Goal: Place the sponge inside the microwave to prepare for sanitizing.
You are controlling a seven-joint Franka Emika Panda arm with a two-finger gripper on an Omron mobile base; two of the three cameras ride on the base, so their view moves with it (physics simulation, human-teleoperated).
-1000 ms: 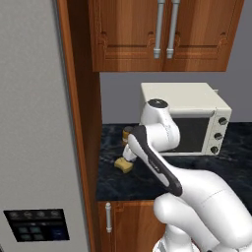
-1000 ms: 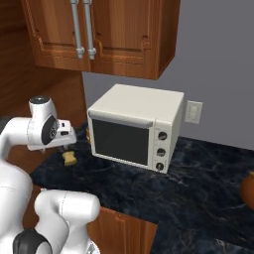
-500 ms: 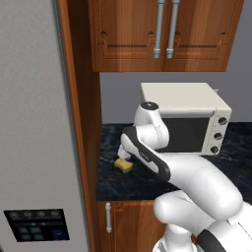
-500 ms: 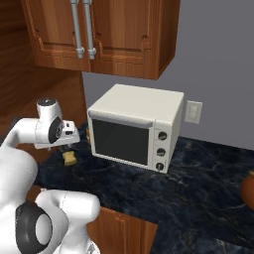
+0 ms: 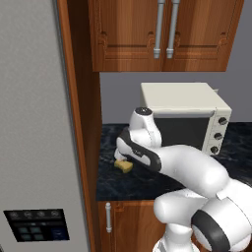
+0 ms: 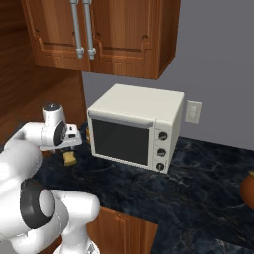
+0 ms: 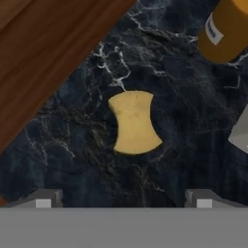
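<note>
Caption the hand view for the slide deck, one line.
Open jaws hover above the yellow sponge lying on the dark marble counter, an amber bottle nearby and a wood panel alongside.

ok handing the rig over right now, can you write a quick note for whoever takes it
Gripper: open, empty, poised above the sponge with the fingertips spread to either side of it, not touching.
Sponge: lying flat on the dark marble counter, near the wooden side panel, left of the cream microwave. An amber bottle stands close by.
Microwave: the cream box on the counter, door shut.
Done: arm brought over the sponge.
Left: lower, close on the sponge, lift, open the microwave, put the sponge inside.
</note>
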